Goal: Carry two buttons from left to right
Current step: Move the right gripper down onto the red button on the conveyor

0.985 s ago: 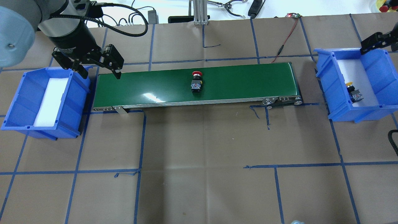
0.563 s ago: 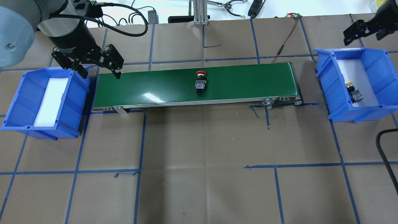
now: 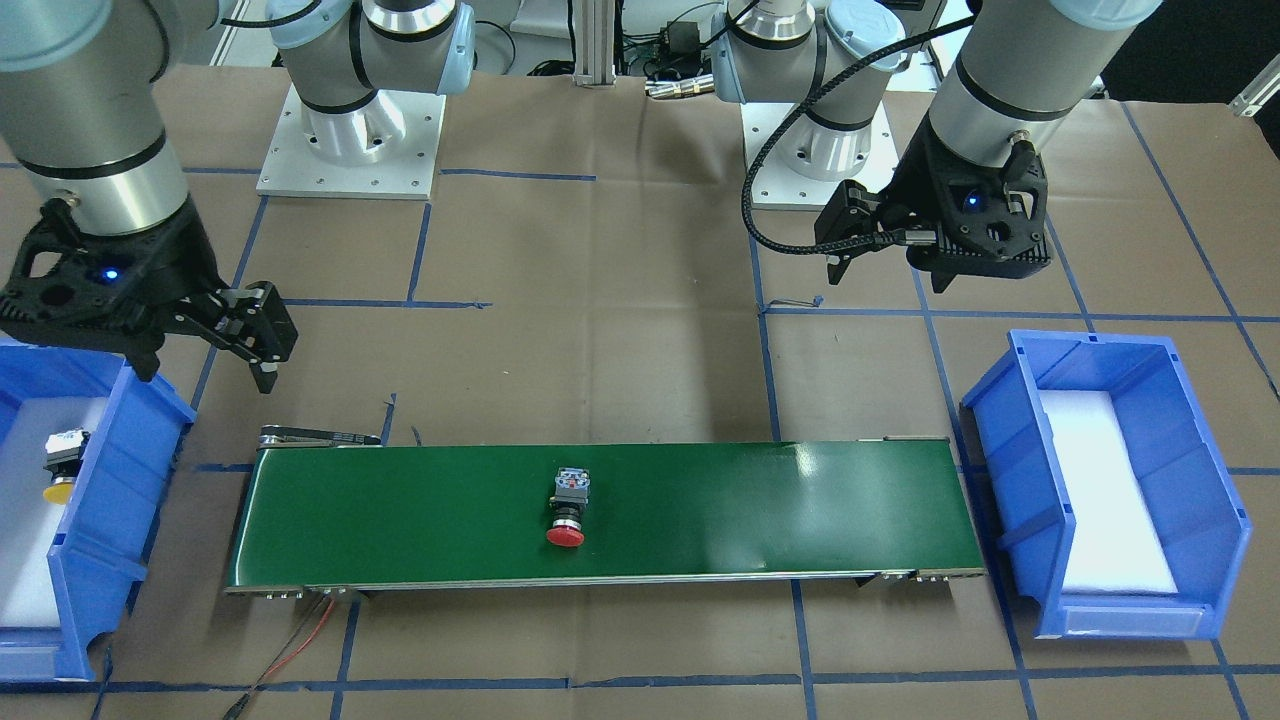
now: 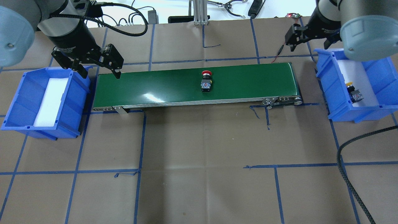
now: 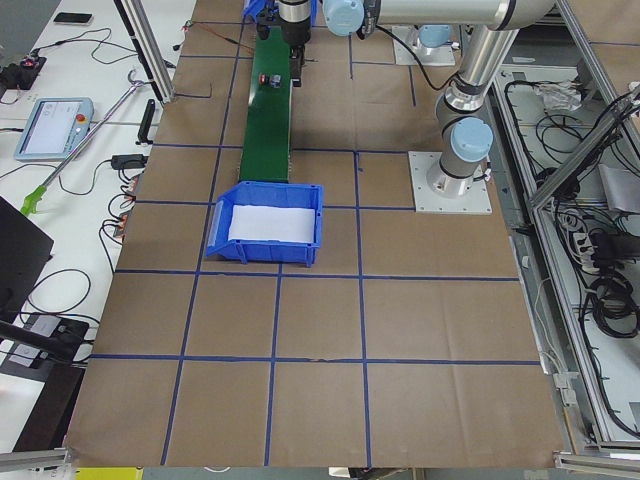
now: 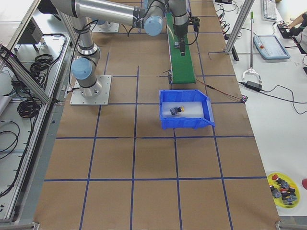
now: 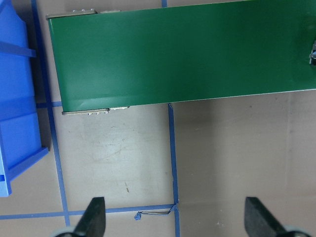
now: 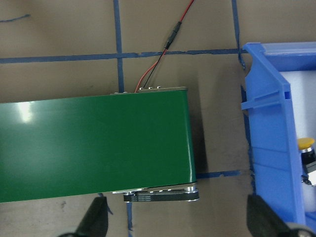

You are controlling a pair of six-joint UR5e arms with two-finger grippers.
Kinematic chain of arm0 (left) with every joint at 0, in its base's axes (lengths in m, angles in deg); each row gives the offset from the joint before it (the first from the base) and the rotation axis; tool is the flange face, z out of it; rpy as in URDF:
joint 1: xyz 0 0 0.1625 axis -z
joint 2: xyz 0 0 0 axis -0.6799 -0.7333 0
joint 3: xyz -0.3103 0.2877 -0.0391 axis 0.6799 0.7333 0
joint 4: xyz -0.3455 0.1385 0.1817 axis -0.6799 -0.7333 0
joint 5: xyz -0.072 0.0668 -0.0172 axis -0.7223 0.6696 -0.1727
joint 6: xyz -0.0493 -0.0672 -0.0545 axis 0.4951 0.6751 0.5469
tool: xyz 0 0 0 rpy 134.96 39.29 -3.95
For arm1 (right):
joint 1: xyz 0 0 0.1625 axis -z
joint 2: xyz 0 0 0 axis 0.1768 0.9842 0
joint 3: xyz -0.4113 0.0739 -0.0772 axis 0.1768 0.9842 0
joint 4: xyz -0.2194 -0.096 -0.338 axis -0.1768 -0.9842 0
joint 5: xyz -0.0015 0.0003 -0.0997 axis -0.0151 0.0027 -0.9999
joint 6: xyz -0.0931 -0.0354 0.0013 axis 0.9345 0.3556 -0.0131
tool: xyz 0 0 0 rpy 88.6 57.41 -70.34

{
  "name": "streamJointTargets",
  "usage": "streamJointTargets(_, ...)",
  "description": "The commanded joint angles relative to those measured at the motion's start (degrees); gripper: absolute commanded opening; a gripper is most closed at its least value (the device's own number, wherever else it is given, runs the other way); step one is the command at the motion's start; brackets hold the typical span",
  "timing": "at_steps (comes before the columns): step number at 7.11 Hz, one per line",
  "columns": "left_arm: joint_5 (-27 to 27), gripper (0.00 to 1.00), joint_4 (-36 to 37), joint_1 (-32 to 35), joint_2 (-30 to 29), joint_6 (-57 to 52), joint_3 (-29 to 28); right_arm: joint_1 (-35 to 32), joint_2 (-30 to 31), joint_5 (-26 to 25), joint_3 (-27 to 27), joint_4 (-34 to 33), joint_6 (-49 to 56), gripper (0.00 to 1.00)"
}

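Left pincer (image 4: 101, 74): you'll find it released, fingers spread wide, gripping nothing. It hangs over the brown surface on the robot's side of the belt (image 4: 248, 81), near its left end. Both fingertips are over the brown surface, clear of the bin and the belt. Check its wrist view: both fingers (image 7: 94, 219) sit at the bottom edge, well apart, with brown surface (image 4: 199, 155) between them.

Left bin: blue, with a white foam pad (image 4: 51, 99) on its floor.

Belt: green and long, running left to right between the two bins.

Red button (image 4: 206, 82): you'll see it on its side on the belt, a little right of the middle. Its cap points to the far edge in the overhead view and its block body points toward the robot. Both pincers are well apart from it.

Wire (image 4: 284, 40): red and black, leading away from the belt's far right corner.

Right pincer (image 4: 309, 46): also released and gripping nothing, fingers wide. It hangs above the surface by the belt's near right corner, to the left of the right bin (image 4: 329, 74). Its wrist view looks down on the belt's right end and the bin's left wall.

Right bin: blue, white foam floor.

Yellow button (image 4: 353, 91): on its side on that foam, in the bin's near half, close to the left wall, cap toward the far end.
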Motion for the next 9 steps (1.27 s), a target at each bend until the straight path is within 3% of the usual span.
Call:
streamJointTargets(1,0.00,1.00,0.00,0.00,0.00,0.00,-0.03,-2.40,-0.12,0.08,-0.72,0.22,-3.15,1.00)
streamJointTargets(6,0.09,1.00,0.00,0.00,0.09,2.02,0.15,-2.49,-4.75,2.09,-2.49,-1.62,-3.15,1.00)
streamJointTargets(9,0.18,1.00,0.09,0.00,0.17,2.02,0.06,-2.57,-9.68,5.88,-2.40,-8.56,-3.24,1.00)
